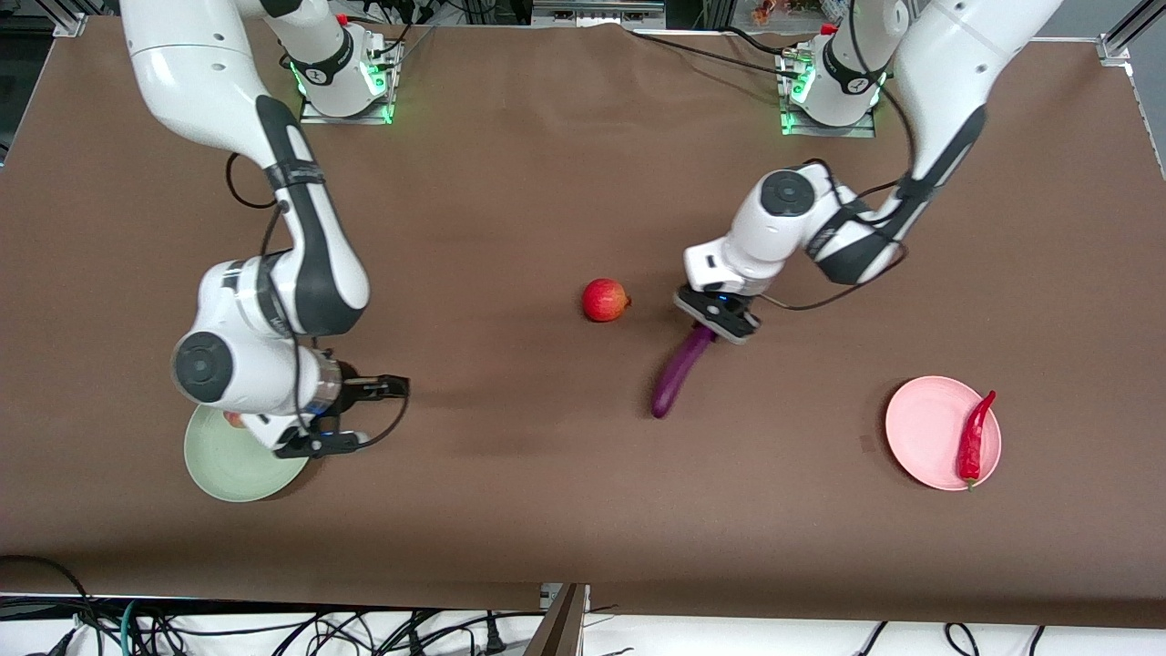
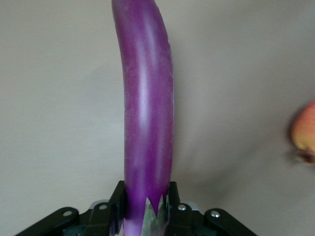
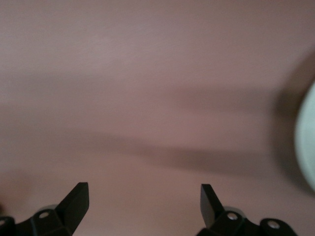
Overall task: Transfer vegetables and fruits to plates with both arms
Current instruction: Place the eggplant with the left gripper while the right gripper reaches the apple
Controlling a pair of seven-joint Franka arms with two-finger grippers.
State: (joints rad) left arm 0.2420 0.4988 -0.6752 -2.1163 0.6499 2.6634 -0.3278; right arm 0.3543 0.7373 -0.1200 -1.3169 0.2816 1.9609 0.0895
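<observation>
Brown desk (image 1: 547, 182) before you, left gripper (image 2: 146, 209) pinching eggplant (image 2: 147, 113) at its stem end, as your left wrist view shows, right gripper (image 3: 143, 201) spread beside green plate (image 1: 219, 465), chili (image 1: 973, 439) on pink plate (image 1: 920, 428), red fruit (image 1: 605, 300) mid-desk

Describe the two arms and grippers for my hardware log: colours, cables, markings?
Both the left arm and right arm are glossy white with black bands, round dark joint caps and loose black cables. The left gripper and right gripper are black, two-fingered.
</observation>
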